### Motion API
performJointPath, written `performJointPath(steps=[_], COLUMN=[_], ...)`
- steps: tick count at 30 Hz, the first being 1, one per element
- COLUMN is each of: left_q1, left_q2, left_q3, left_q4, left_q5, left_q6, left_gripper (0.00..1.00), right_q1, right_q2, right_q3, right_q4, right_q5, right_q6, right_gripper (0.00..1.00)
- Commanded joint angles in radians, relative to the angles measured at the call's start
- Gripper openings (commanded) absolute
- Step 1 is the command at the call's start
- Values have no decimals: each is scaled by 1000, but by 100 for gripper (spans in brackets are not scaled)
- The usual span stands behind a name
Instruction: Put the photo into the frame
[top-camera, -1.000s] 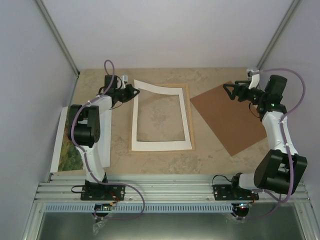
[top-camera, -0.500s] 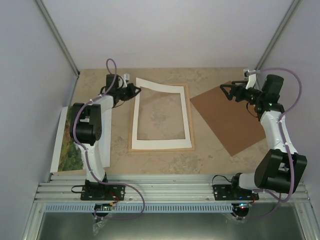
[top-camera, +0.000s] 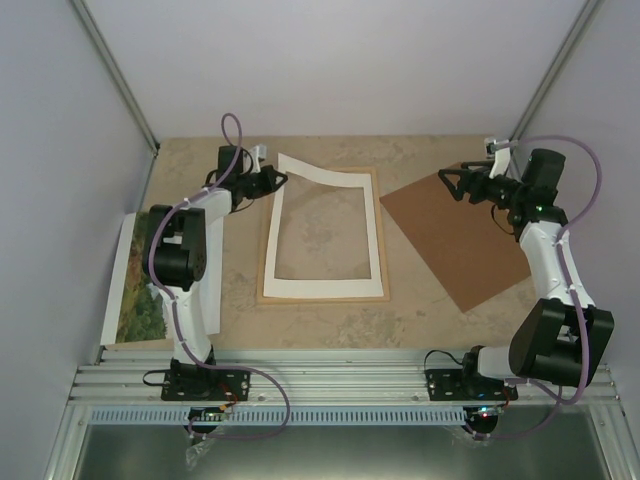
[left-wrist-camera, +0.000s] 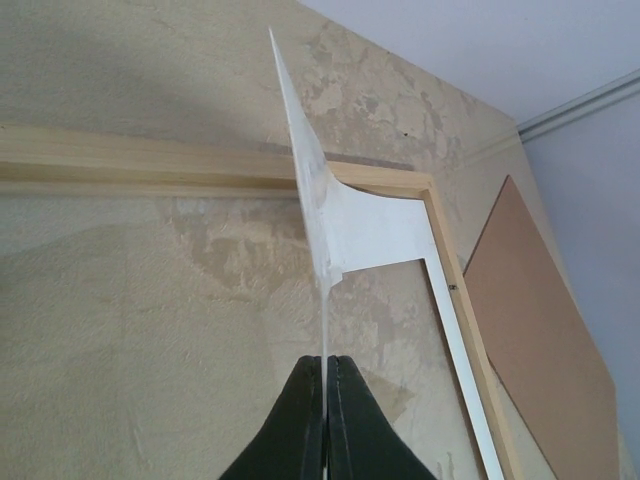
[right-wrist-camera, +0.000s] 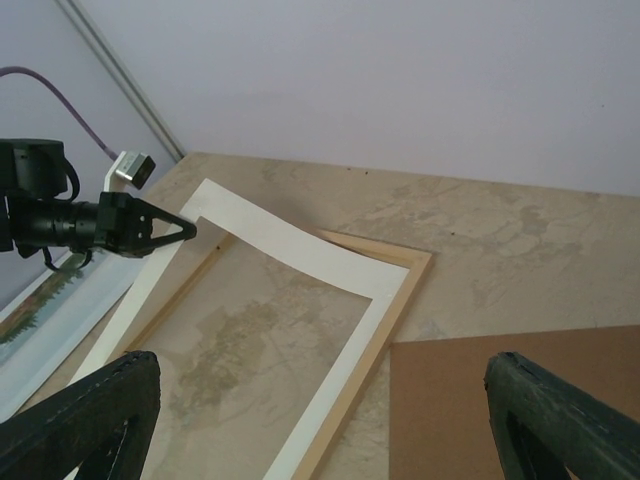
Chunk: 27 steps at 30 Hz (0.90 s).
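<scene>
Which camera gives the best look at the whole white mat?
Top external: the whole white mat lies over the frame, one corner lifted. Right wrist shows most of it; left wrist only the pinched corner edge-on, another corner and parts of two sides.

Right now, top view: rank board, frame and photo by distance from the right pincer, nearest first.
1. board: right side, by the right pincer.
2. frame: table centre.
3. photo: far left, partly under the left arm.

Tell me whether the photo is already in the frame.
No: the photo lies flat at the far left, well apart from the frame in the middle.
</scene>
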Motion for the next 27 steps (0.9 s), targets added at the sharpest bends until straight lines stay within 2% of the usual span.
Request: performJointPath(steps=[1, 14, 19, 27], left_q1=[-1, -3, -19, -36], left_q2=[1, 21, 30, 11], left_q3=[19, 68, 54, -11], left_q4=[12, -19, -68, -5], left_q5=[-26, -63, -22, -20], left_q6=[32, 81, 103, 1], left_gripper=[0, 0, 0, 0], right_q1=[8, 8, 7, 9], right_q2=[-8, -5, 1, 8], right_q3=[-5, -7, -6, -8], right_q4=[-9, -17, -13, -3], right_q5=[-2, -5, -6, -6], right_q6=[0, -8, -9, -3], right_gripper=[89, 89, 89, 89])
